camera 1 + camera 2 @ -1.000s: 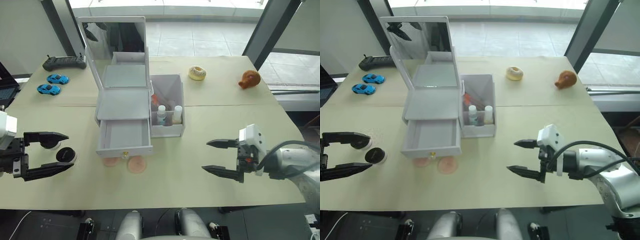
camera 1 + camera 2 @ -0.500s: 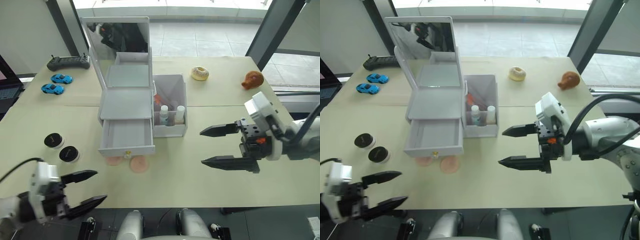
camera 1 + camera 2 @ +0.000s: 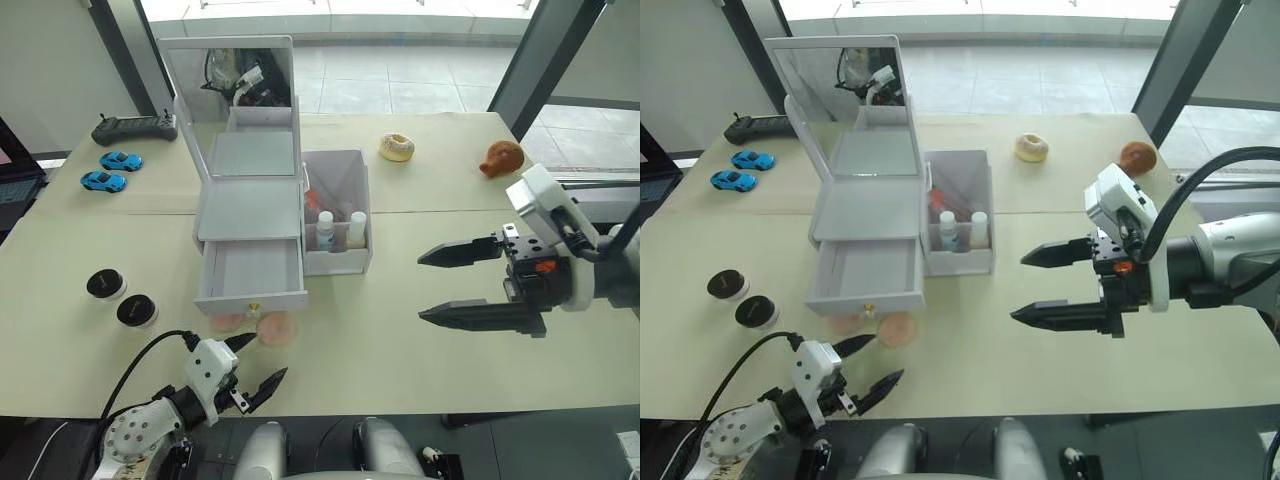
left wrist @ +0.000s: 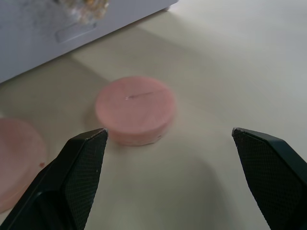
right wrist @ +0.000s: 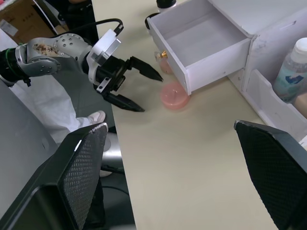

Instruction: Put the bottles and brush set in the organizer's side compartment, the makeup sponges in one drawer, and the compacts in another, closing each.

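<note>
Left gripper point(image 3: 258, 362) is low at the near edge of the table point(image 3: 420, 350), fingers spread, empty, aimed at the two pink sponges point(image 3: 277, 327). Sponges lie on the table just in front of the open lower drawer point(image 3: 252, 272), one partly tucked under the drawer front; in the left wrist view the nearer sponge point(image 4: 135, 109) sits between the fingertips but not touching them.

Right gripper point(image 3: 432, 285) hovers over the right half of the table, fingers wide apart, holding nothing, well apart from the organizer point(image 3: 250, 190).

Organizer stands mid-table toward the far side, mirror lid up. Two bottles point(image 3: 325, 229) stand upright in the side bin point(image 3: 338, 210), with something orange behind them, can't tell if it's the brush set. Two black compacts point(image 3: 120, 298) sit near the left edge, just beside each other.

Far edge: doughnut toy point(image 3: 395, 147), brown toy point(image 3: 499, 158). Far-left corner: black controller point(image 3: 133, 126), two blue toy cars point(image 3: 110, 170).
</note>
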